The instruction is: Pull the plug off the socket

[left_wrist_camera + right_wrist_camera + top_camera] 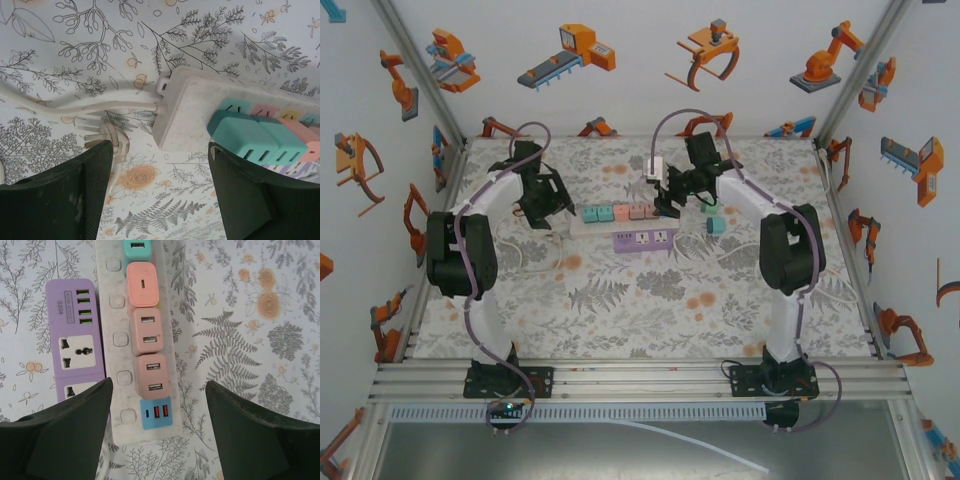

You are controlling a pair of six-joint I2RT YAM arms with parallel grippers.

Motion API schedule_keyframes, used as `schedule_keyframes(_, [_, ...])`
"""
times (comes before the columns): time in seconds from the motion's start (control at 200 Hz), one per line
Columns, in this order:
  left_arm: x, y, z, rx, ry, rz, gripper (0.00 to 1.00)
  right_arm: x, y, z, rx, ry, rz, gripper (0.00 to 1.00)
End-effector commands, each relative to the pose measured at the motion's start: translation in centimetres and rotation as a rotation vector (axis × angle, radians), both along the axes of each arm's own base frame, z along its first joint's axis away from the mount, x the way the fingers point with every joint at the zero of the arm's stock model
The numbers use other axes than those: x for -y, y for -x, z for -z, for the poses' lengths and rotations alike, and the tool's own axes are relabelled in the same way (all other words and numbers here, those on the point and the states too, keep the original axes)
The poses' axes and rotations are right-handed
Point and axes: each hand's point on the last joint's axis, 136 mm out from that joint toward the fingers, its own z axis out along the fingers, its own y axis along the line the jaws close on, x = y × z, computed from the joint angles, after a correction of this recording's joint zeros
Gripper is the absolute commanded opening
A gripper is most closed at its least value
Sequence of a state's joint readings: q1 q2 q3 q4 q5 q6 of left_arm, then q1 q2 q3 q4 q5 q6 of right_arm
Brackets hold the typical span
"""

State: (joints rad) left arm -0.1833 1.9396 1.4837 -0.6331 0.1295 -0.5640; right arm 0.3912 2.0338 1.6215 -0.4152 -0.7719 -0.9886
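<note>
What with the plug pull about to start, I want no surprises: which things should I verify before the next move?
1. Left claw open and empty: ok.
2. Right claw open and empty: ok.
3. Left claw over the cord end of the white power strip, placed to brace it: ok.
4. Right claw lined up on a plug: not ok, an empty blue socket sits centred in its opening.
5. Room beside that plug: not ok, the purple power strip lies close alongside the white one.
6. Height of either claw above the strip: cannot tell.
</note>
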Motion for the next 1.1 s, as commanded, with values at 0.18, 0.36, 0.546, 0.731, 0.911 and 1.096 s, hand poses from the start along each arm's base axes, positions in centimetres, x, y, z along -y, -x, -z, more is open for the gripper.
schedule_keyframes(0.18, [0.5,-0.1,1.7,-0.039,0.011,0.014,0.63,-0.7,0.1,1.9,-0.049,0.018,-0.042,0.61])
schedule_keyframes(0.36, [0.8,0.3,2.8,-0.065,0.004,0.028,0.6,-1.2,0.5,3.3,-0.075,0.019,-0.058,0.57])
schedule_keyframes(0.546, [1.0,0.8,4.0,-0.095,0.001,0.035,0.58,-1.8,0.6,3.7,-0.085,0.017,-0.072,0.51])
schedule_keyframes(0.731, [1.0,1.4,4.8,-0.117,-0.009,0.029,0.54,-2.0,0.6,4.0,-0.08,0.022,-0.073,0.43])
schedule_keyframes(0.911, [0.8,2.0,5.5,-0.136,-0.022,0.019,0.52,-2.2,0.5,3.7,-0.07,0.013,-0.078,0.35])
schedule_keyframes(1.096, [0.6,2.7,6.2,-0.153,-0.036,0.006,0.51,-2.5,0.6,3.0,-0.065,-0.007,-0.088,0.3])
